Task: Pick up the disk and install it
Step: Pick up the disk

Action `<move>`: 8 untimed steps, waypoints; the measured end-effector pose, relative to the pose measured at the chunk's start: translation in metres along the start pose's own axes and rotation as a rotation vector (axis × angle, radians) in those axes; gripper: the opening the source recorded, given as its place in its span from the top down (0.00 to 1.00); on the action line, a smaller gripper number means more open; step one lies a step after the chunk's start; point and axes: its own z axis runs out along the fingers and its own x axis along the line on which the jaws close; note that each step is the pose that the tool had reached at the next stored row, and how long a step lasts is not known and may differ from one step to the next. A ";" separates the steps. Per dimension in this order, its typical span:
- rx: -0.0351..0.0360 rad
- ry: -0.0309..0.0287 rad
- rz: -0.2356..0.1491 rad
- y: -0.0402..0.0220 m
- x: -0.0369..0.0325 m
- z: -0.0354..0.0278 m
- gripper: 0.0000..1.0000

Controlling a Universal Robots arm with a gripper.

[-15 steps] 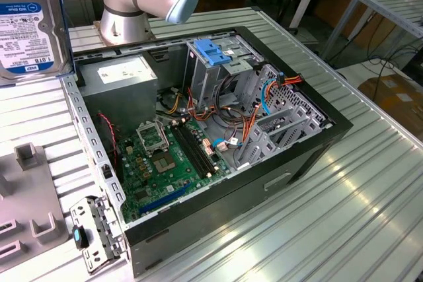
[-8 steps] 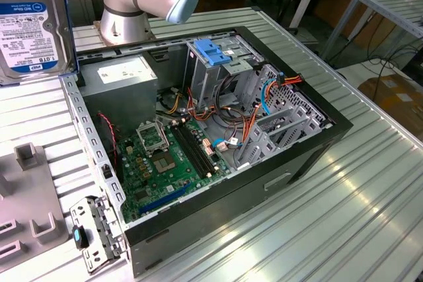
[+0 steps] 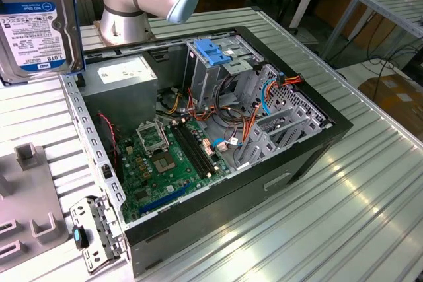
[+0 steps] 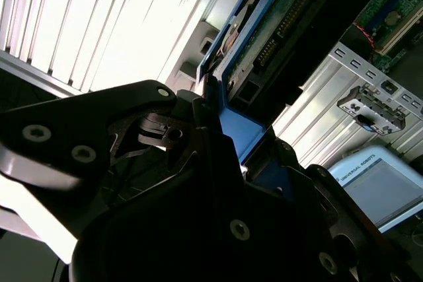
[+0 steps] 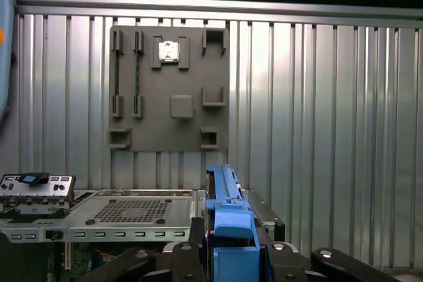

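Black fingers (image 5: 197,242) of the gripper (image 5: 230,250) seem to pinch the disk (image 5: 223,203) by its blue plastic side rails. At the exterior view's left, it is a flat silver rectangle with a white label, raised above the ribbed metal table (image 3: 357,216) beside the open computer case (image 3: 251,193).
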 end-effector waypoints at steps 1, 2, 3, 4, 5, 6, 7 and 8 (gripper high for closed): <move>0.0000 0.0000 0.000 -0.0008 0.0000 0.0000 0.63; -0.0001 0.0000 0.000 -0.0018 0.0000 0.0000 0.63; 0.0000 0.0001 0.000 -0.0041 0.0000 0.0000 0.63; 0.0000 0.0001 0.000 -0.0054 0.0001 0.0000 0.63; -0.0001 0.0000 0.000 -0.0063 0.0001 0.0000 0.63; -0.0001 0.0000 0.000 -0.0073 0.0001 0.0000 0.63; -0.0001 0.0000 0.000 -0.0082 0.0001 0.0000 0.63; 0.0000 0.0000 0.000 -0.0090 0.0001 0.0000 0.63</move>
